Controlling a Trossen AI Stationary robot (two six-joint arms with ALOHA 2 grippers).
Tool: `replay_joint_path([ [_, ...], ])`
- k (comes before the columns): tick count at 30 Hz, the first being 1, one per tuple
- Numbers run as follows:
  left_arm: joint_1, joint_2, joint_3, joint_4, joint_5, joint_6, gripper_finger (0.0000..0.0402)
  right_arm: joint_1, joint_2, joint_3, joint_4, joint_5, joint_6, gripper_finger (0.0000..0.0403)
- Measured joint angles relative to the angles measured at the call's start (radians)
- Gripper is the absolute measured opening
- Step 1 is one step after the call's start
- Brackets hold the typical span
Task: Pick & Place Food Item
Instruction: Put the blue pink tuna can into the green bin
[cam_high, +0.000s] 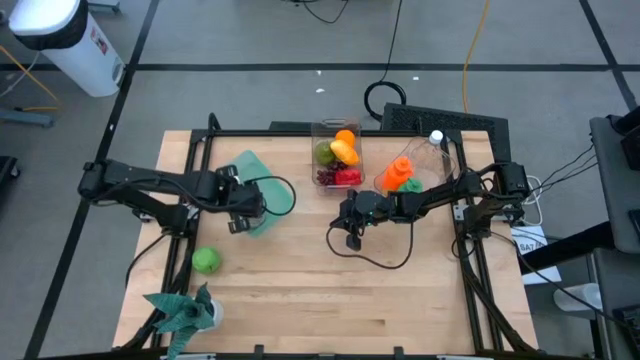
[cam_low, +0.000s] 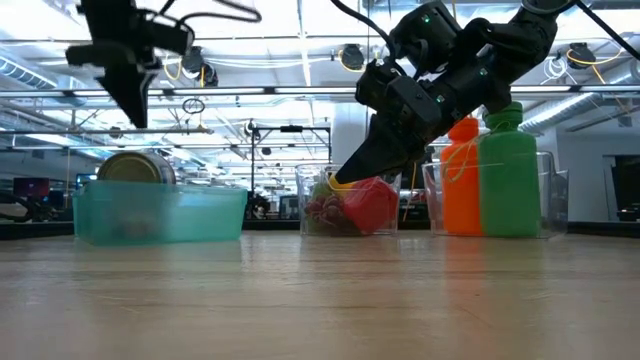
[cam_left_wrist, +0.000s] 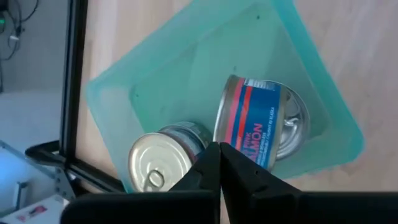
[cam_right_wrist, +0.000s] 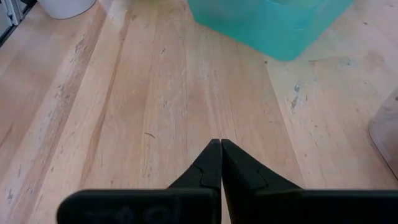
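Table (cam_high: 330, 300) carries a teal bin (cam_high: 262, 195) holding two cans (cam_left_wrist: 261, 127). Left gripper (cam_high: 240, 215), clenched empty, hovers over it. Right gripper (cam_high: 352, 238), clenched empty, sits mid-table. Green fruit (cam_high: 205, 260) lies just behind the left gripper; left arm nearer.

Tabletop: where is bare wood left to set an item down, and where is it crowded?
Free: the front stretch between the green fruit and the right gripper. Crowded: the back edge, with the teal bin under the left gripper, the food box and the bottle box.
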Motion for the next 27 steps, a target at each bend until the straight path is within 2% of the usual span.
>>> replay_joint_path([
  [4,-0.008,0.000,-0.065,0.048,-0.008,-0.038,0.0030,0.000,0.000,0.000,-0.003,-0.002,0.006,0.0000],
  [9,-0.025,0.000,-0.084,0.080,-0.017,-0.036,0.0091,0.000,0.000,0.000,-0.024,-0.002,0.018,0.0000],
  [14,-0.050,0.000,-0.084,0.090,-0.010,-0.013,0.0170,0.013,0.000,0.000,-0.028,-0.002,0.025,0.0000],
  [19,-0.074,0.000,-0.084,0.060,0.074,0.002,0.0261,0.027,0.000,0.000,-0.025,0.000,0.023,0.0000],
  [27,-0.089,0.000,-0.084,0.065,0.058,0.015,0.0384,0.026,0.000,0.000,-0.021,0.000,0.023,0.0000],
])
